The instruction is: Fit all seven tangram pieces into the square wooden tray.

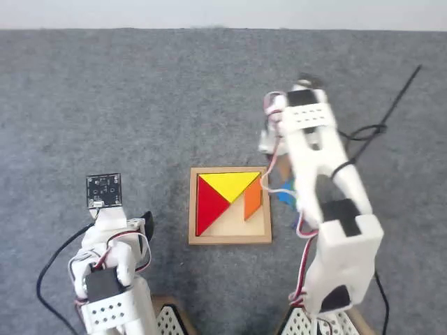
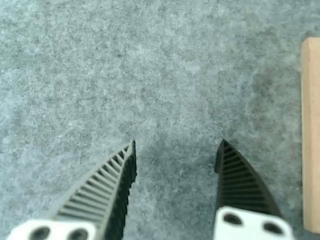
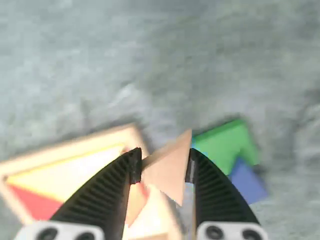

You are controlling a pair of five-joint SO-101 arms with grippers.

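Tray [image 1: 230,239] holds a red piece [image 1: 209,204], a yellow piece [image 1: 229,184], an orange piece [image 1: 252,199]. Right end effector [image 3: 162,165] clamps a pale triangle [image 3: 169,175] near its corner — left end effector [image 2: 176,152] stands wide beside the tray.

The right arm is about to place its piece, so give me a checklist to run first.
1. Right gripper shut on the pale orange triangle: ok.
2. Bare wood free in the tray beside the red triangle, yellow triangle and orange piece: ok.
3. Left gripper off the tray: ok, open over carpet.
4. Held triangle turned to suit the gap: cannot tell.
5. Remaining pieces within sight: ok, green piece and blue piece lie on carpet.
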